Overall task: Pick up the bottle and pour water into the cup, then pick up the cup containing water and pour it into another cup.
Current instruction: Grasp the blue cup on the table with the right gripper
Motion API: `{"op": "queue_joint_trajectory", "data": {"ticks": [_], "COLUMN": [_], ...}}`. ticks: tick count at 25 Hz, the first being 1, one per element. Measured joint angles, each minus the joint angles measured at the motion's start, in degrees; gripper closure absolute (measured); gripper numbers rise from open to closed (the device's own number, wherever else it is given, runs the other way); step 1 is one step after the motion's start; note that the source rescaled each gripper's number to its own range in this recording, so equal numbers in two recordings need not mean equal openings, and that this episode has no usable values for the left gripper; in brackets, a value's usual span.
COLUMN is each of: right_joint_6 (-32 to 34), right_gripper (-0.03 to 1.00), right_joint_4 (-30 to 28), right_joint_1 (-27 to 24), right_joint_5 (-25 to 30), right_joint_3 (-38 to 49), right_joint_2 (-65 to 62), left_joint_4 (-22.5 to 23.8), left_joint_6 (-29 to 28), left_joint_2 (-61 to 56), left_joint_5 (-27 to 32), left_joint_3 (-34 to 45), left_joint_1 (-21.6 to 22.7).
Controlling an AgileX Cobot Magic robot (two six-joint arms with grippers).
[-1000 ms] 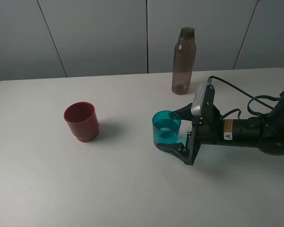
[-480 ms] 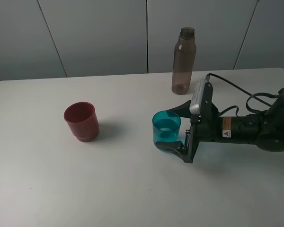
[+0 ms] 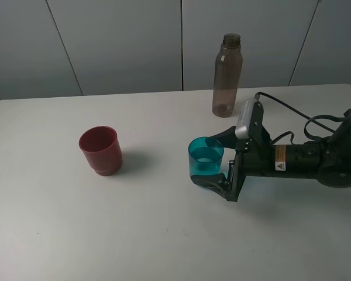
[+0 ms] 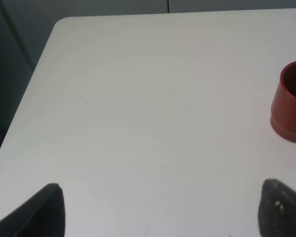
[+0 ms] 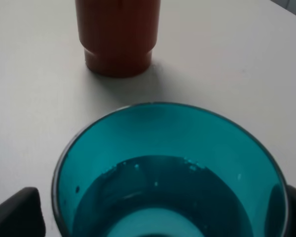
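Observation:
The teal cup stands on the white table right of centre, with water in its bottom; it fills the right wrist view. My right gripper is open, one finger on each side of the cup, close to its walls, with a thin gap on one side. The dark red cup stands upright to the left, empty as far as I can see, and shows in both wrist views. The smoky bottle stands upright behind the right arm. My left gripper is open and empty, over bare table.
The right arm's cable runs from the top of the wrist back over the arm. The table's left edge shows in the left wrist view. A grey panelled wall runs behind the table.
The right wrist has shifted slightly around the teal cup. The cup, the bottle and the red cup have not moved.

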Motion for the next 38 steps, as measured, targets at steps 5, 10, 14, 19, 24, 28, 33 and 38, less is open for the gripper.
{"op": "queue_joint_trajectory", "data": {"ticks": [5,10,14,19,24,28,33,38], "right_joint_6": [2.7,4.9,7.8,8.6,5.6,5.3,5.1,4.2], "right_gripper": [-0.03,-0.03,-0.03,-0.03,-0.03,-0.03,-0.03,-0.03], "right_joint_4": [0.0,-0.1,-0.1,-0.7,-1.1,0.1,0.4,1.4], "right_joint_1": [0.0,0.0,0.0,0.1,0.9,0.9,1.2,1.9], "right_joint_5": [-0.1,-0.3,-0.9,-1.8,-0.6,-0.6,0.4,0.7], "right_joint_3": [0.0,0.0,0.0,0.0,0.0,0.0,-1.4,-1.6], "right_joint_2": [-0.2,-0.3,-0.3,-0.3,-0.3,-0.3,-0.3,-0.3], "left_joint_4": [0.0,0.0,0.0,0.0,0.0,0.0,0.0,0.0], "left_joint_6": [0.0,0.0,0.0,0.0,0.0,0.0,0.0,0.0], "left_joint_2": [0.0,0.0,0.0,0.0,0.0,0.0,0.0,0.0], "left_joint_5": [0.0,0.0,0.0,0.0,0.0,0.0,0.0,0.0], "left_joint_3": [0.0,0.0,0.0,0.0,0.0,0.0,0.0,0.0], "left_joint_1": [0.0,0.0,0.0,0.0,0.0,0.0,0.0,0.0]}}
